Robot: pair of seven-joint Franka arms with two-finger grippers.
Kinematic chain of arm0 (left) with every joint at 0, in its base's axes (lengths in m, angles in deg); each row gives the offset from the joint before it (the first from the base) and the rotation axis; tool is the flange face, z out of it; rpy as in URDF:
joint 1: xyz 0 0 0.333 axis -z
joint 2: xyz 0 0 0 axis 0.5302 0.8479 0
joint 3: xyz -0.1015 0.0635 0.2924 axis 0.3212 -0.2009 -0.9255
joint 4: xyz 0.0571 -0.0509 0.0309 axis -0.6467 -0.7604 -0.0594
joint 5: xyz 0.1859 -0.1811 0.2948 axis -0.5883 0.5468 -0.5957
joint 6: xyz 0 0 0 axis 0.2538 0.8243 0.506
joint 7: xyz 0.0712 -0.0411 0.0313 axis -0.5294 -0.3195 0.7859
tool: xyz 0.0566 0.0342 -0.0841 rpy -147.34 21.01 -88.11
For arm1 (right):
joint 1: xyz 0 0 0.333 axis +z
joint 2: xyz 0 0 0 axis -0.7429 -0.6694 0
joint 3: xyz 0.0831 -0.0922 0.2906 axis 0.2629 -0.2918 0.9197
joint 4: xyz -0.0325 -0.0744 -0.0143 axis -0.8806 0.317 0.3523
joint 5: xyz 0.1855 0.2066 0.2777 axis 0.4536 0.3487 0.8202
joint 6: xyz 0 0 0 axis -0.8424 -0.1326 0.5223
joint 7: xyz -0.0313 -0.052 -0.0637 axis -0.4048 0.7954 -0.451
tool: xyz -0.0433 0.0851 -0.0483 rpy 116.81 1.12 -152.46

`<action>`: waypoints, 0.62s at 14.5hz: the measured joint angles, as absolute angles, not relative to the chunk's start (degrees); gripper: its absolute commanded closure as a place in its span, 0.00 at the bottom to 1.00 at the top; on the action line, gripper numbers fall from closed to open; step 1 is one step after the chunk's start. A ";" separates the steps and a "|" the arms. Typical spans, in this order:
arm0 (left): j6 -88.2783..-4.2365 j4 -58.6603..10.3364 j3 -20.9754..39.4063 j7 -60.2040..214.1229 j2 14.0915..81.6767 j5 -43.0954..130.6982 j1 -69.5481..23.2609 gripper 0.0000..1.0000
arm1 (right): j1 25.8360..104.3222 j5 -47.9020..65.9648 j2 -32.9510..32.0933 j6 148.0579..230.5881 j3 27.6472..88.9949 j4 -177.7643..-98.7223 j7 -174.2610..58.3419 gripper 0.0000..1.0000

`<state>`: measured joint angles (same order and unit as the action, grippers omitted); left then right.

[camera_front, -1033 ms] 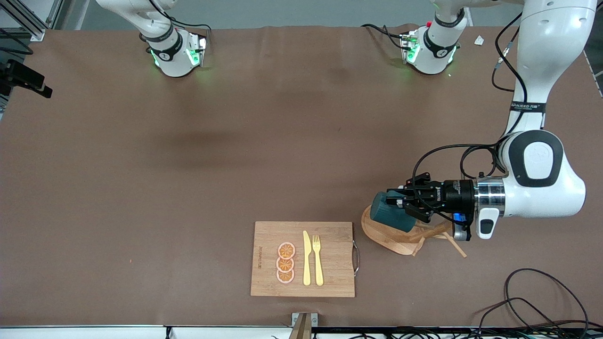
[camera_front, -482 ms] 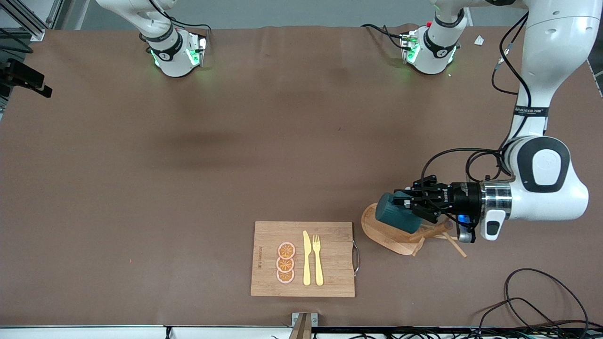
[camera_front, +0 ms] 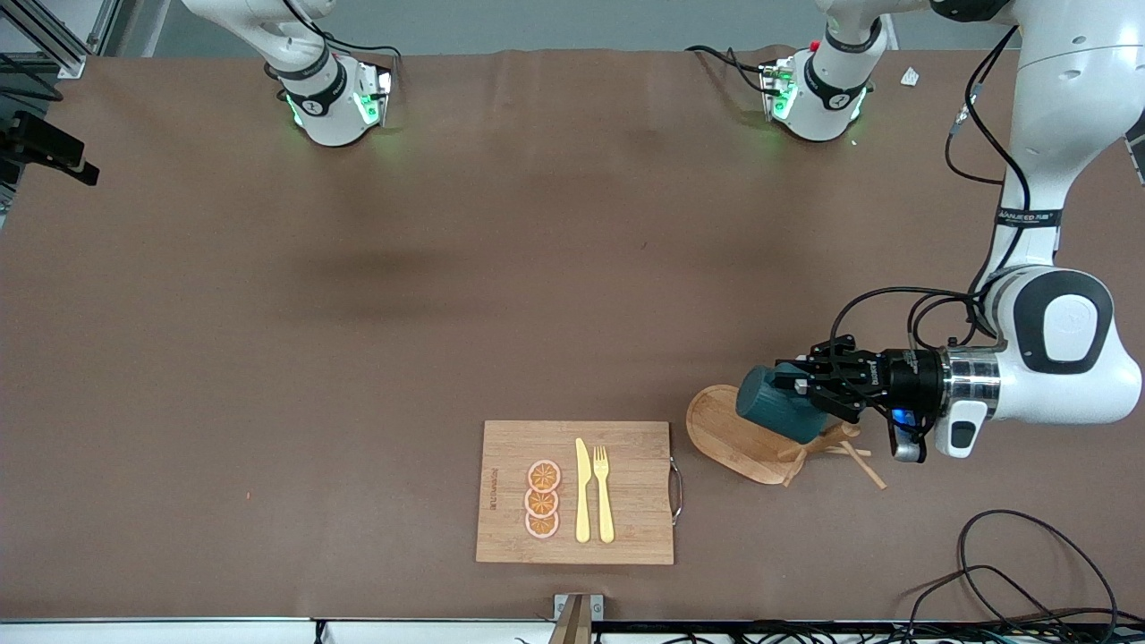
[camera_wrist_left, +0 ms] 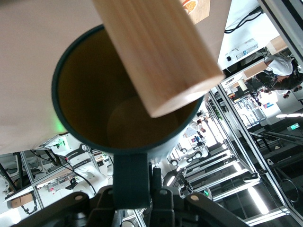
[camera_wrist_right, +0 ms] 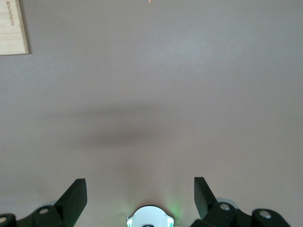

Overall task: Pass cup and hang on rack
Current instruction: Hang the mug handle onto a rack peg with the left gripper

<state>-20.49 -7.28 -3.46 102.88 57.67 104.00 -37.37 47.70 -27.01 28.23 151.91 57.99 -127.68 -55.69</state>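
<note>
Both arms are glossy white with black joint bands, green-lit bases [camera_front: 335,107], looping black cables, and apparently all-black gripper hardware.

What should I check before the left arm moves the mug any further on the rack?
1. Grip: left pincer shut on the dark teal ribbed mug at its loop handle. Ok.
2. Mug position: over the light wooden mug tree, lying sideways, mouth facing the thick centre post. Ok.
3. Handle on a thin peg: not ok, the pincer has it.
4. Post clearance: post tip overlaps the mug mouth in the left wrist view; contact cannot tell.
5. Right pincer: open, empty, over bare table, waiting. Ok.
6. Rectangular wooden cutting board: apart from the rack. Ok.
</note>
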 measured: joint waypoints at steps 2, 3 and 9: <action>-19.56 -7.28 -3.46 101.98 57.99 104.00 -38.24 0.83 | 47.70 -27.08 28.23 151.98 57.99 -127.68 -55.71 0.00; -19.37 -7.29 -3.47 101.92 58.18 104.00 -38.42 0.70 | 47.70 -27.08 28.23 152.00 58.00 -127.68 -55.72 0.00; -19.26 -7.18 -3.33 101.93 58.39 104.19 -38.35 0.36 | 47.72 -27.09 28.23 152.02 58.02 -127.68 -55.74 0.00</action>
